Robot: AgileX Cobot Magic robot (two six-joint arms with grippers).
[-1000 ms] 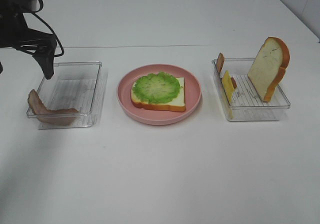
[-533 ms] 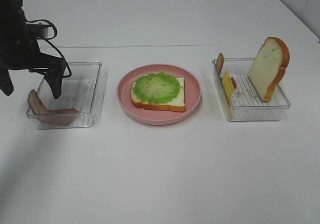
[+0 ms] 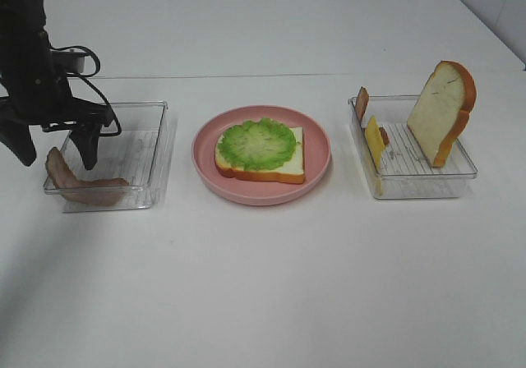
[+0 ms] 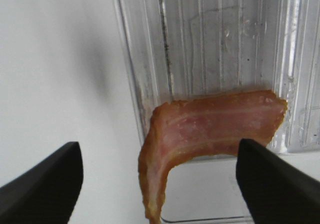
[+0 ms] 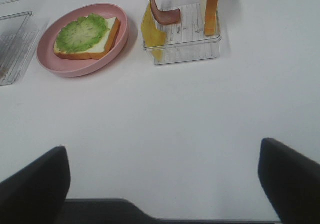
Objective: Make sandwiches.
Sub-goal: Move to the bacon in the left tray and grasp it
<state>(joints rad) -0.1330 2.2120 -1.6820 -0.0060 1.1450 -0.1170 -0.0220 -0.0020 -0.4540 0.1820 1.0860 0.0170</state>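
A bread slice (image 3: 283, 167) topped with ruffled green lettuce (image 3: 260, 144) lies on the pink plate (image 3: 316, 175). One brown-red bacon strip (image 3: 82, 189) hangs over the front left corner of the left clear tray (image 3: 156, 150). My left gripper (image 3: 53, 156) hovers just above it, open, one finger on each side. In the left wrist view the bacon strip (image 4: 210, 129) lies between the spread fingers (image 4: 45, 184), untouched. My right gripper (image 5: 160, 184) is open high over bare table. The right tray (image 3: 427, 179) holds an upright bread slice (image 3: 440, 113), a yellow cheese slice (image 3: 376, 142) and another bacon strip (image 3: 362, 103).
The white table stretches wide in front of the plate and both trays. The left arm's black cable (image 3: 86, 80) loops over the back of the left tray. From the right wrist view, the plate (image 5: 75, 74) and right tray (image 5: 182, 49) sit far ahead.
My left gripper has come almost straight down to straddle the bacon strip. Its fingers look slightly closer together. Nothing else moved.
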